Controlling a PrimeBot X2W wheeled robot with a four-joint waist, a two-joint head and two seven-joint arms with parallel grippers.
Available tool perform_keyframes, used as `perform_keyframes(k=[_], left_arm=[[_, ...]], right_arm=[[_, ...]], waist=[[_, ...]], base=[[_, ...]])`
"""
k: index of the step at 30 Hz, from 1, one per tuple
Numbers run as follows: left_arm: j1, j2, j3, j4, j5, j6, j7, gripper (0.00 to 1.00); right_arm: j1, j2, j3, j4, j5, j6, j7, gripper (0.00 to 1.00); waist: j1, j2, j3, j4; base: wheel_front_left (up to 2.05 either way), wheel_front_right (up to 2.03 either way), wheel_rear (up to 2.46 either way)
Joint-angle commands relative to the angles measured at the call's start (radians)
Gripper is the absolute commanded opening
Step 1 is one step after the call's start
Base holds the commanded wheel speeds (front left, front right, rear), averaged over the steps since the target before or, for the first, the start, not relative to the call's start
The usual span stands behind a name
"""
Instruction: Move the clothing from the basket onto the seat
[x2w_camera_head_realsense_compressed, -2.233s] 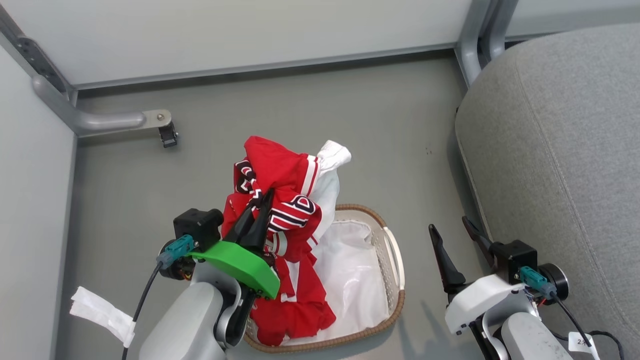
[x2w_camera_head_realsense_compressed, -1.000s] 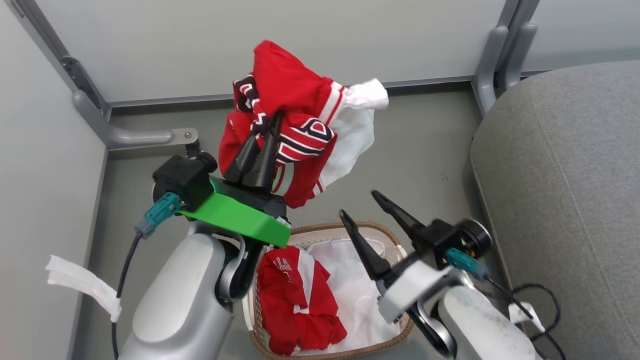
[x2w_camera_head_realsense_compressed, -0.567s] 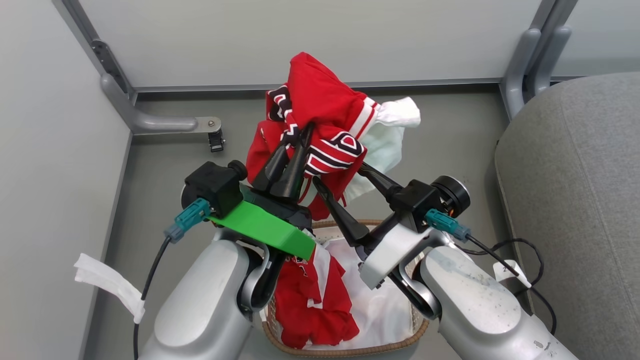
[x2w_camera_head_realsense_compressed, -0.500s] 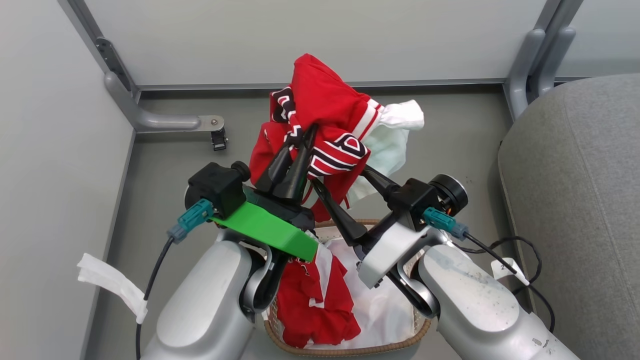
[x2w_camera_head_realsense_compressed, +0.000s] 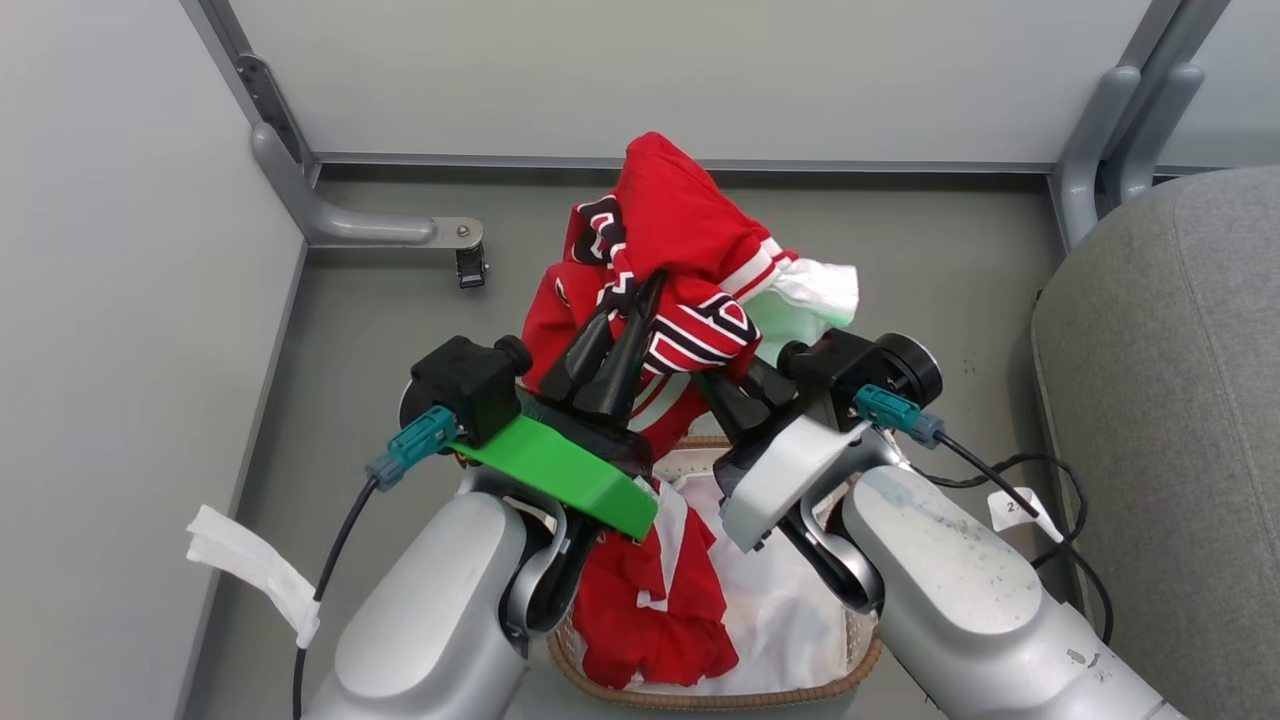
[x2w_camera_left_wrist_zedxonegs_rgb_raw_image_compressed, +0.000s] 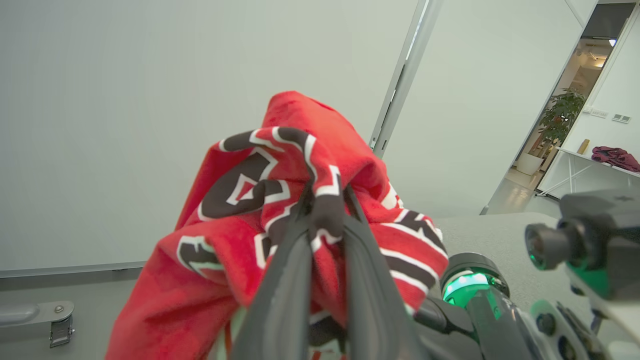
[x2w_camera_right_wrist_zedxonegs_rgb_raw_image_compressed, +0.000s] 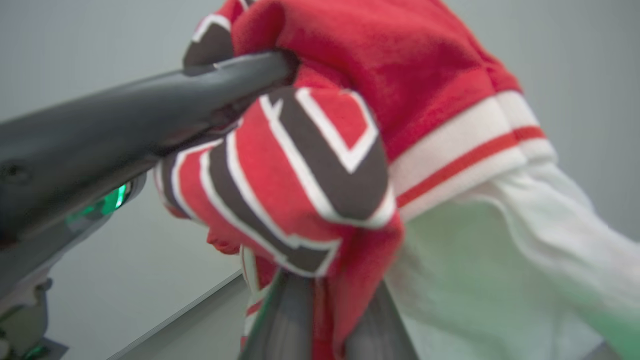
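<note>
To your right stands the large grey seat (x2w_camera_head_realsense_compressed: 1170, 420), well apart from the clothing. Below your two arms the oval white basket (x2w_camera_head_realsense_compressed: 720, 698), with its brown woven rim, sits on the grey floor (x2w_camera_head_realsense_compressed: 400, 350). Inside it lie a plain white lining sheet (x2w_camera_head_realsense_compressed: 790, 620) and a second jersey (x2w_camera_head_realsense_compressed: 650, 620), which is crumpled towards the basket's left side. A bunched red jersey (x2w_camera_head_realsense_compressed: 680, 210) with white stripe trim and navy-and-white lettering is held in the air above the basket. A white cloth (x2w_camera_head_realsense_compressed: 818, 290) hangs at its right side. Your left gripper (x2w_camera_left_wrist_zedxonegs_rgb_raw_image_compressed: 325, 215) is pinched narrow on a lettered fold near the jersey's middle. Your right gripper (x2w_camera_right_wrist_zedxonegs_rgb_raw_image_compressed: 325, 325) is closed tight on a red fold at the jersey's lower right, just beside the left gripper's fingers.
</note>
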Motion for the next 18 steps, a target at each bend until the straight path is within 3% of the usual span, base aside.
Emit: perform_keyframes(k=[1, 4, 5, 6, 7, 12, 18], left_arm=[[0.005, 0.0, 0.013, 0.002, 0.003, 0.0, -0.001, 0.0], [0.015, 0.0, 0.04, 0.014, 0.024, 0.0, -0.001, 0.0], [0.018, 0.001, 0.056, 0.017, 0.035, 0.0, -0.001, 0.18], [0.02, 0.001, 0.066, 0.021, 0.042, 0.0, -0.001, 0.63], [0.023, 0.001, 0.077, 0.029, 0.051, 0.001, -0.001, 1.0], [0.043, 0.0, 0.111, 0.047, 0.093, 0.001, -0.001, 1.0], [0.072, 0.011, 0.137, 0.041, 0.128, 0.0, -0.001, 1.0]], right_arm=[[0.017, -0.005, -0.004, 0.006, -0.003, -0.001, -0.005, 0.0], [0.028, -0.006, -0.003, 0.002, -0.008, -0.001, -0.004, 0.0], [0.031, -0.006, -0.002, -0.001, -0.009, -0.001, -0.004, 0.0], [0.033, -0.006, -0.003, -0.004, -0.009, -0.001, -0.004, 0.0], [0.034, -0.006, -0.002, -0.009, -0.009, -0.001, -0.004, 0.0], [0.059, -0.005, -0.024, -0.024, -0.002, -0.001, -0.004, 0.0], [0.095, -0.005, -0.072, -0.048, -0.023, -0.001, -0.004, 0.0]], waist=[[0.0, 0.0, -0.001, -0.005], [0.0, 0.0, -0.002, -0.02], [0.0, 0.0, -0.002, -0.027], [0.0, 0.0, -0.001, -0.033], [0.0, 0.0, 0.0, -0.043], [0.0, 0.0, 0.001, -0.092], [0.0, 0.0, 0.009, -0.201]], base=[[0.0, 0.0, 0.0], [0.0, 0.0, 0.0], [0.0, 0.0, 0.0], [0.0, 0.0, 0.0], [0.0, 0.0, 0.0], [0.0, 0.0, 0.0], [0.0, 0.0, 0.0]])
